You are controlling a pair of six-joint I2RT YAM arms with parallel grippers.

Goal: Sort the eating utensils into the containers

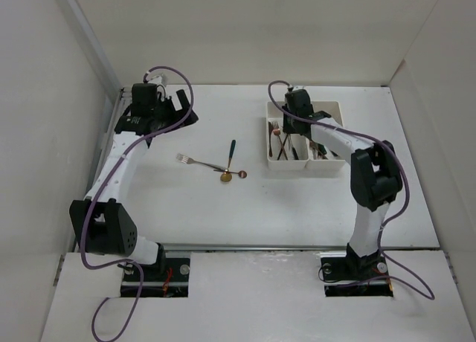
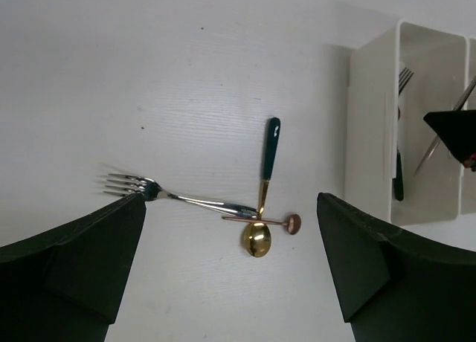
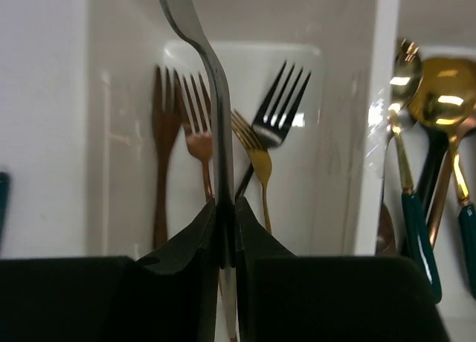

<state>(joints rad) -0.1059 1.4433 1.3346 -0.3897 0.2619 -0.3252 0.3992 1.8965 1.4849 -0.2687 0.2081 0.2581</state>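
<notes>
Three eating utensils lie mid-table: a silver fork [image 1: 193, 162] [image 2: 178, 198], a green-handled gold spoon [image 1: 230, 157] [image 2: 268, 163] and a small copper spoon [image 1: 239, 174] [image 2: 269, 221], which cross each other. My left gripper [image 1: 160, 108] [image 2: 229, 208] is open and empty, high above them at the far left. My right gripper [image 1: 297, 105] [image 3: 225, 230] is shut on a silver utensil [image 3: 216, 126] over the left bin of the white containers [image 1: 336, 110] [image 3: 375, 134]. The utensil's head is out of view.
The left bin holds several forks [image 3: 256, 160] in copper, gold and dark colours. The right bin holds gold spoons with green handles [image 3: 420, 230]. White walls enclose the table on three sides [image 1: 44, 134].
</notes>
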